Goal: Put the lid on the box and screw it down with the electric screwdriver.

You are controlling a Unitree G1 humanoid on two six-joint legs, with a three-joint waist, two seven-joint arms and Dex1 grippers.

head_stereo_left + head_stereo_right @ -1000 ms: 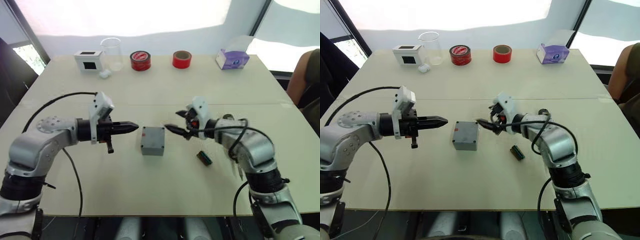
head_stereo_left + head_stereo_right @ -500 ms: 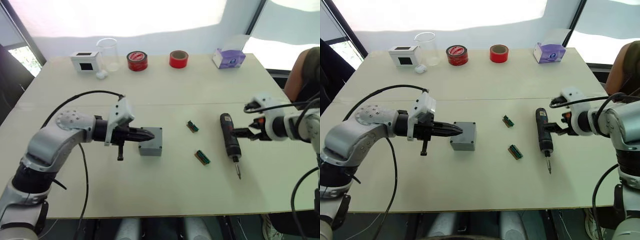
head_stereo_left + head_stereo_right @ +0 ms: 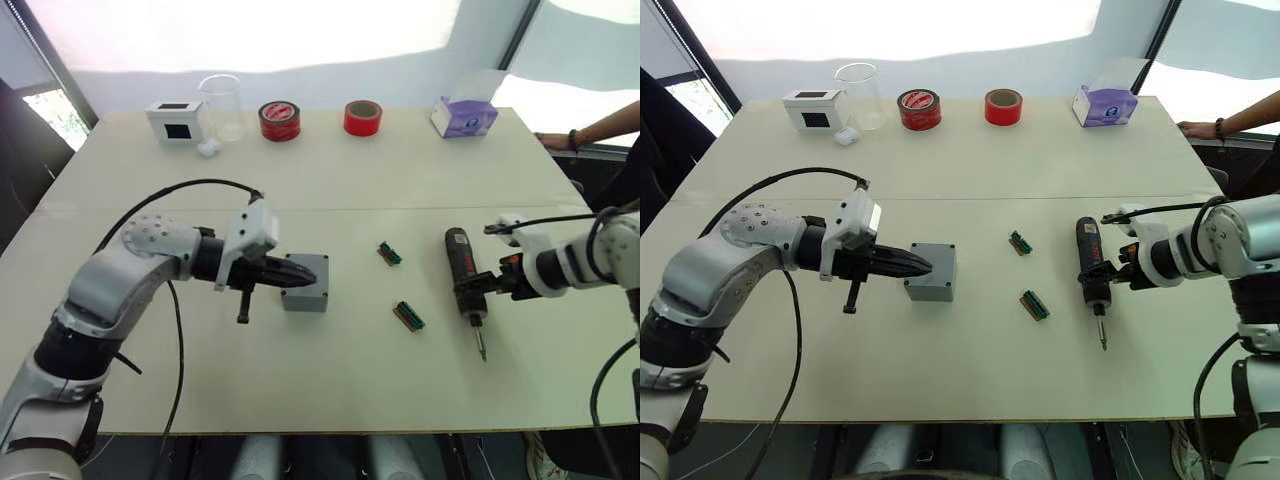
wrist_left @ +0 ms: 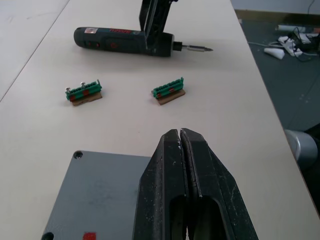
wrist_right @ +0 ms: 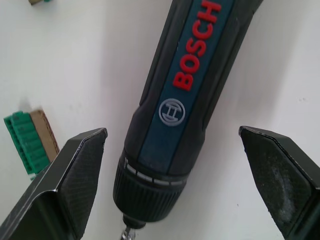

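Nearest you, the left tool (image 4: 180,134) has its two black fingers pressed together with nothing between them, hovering over the lid (image 4: 95,190), which already sits on the box (image 3: 306,290) with a corner screw hole showing. The box stands near the middle of the table (image 3: 300,370), and the left tool's tips reach over its left top edge in the left eye view.

To the right of the box lie two small green terminal blocks (image 3: 407,316) – one nearer you, the other (image 3: 389,254) a little farther back – apart from each other and from the box.

Right of these, the electric screwdriver (image 3: 462,278) lies flat on the table, its thin metal bit pointing toward you. The right tool (image 5: 175,175) is spread wide – one finger on either side of the screwdriver's collar end, neither touching the body in the right wrist view.

Along the far edge of the table you see, left to right, a white box with a black window (image 3: 176,121), a clear beaker (image 3: 222,105), two rolls of red tape (image 3: 280,121), (image 3: 363,117) and a purple tissue box (image 3: 464,117). At the far right corner a person's forearm (image 3: 590,133) rests on the table edge
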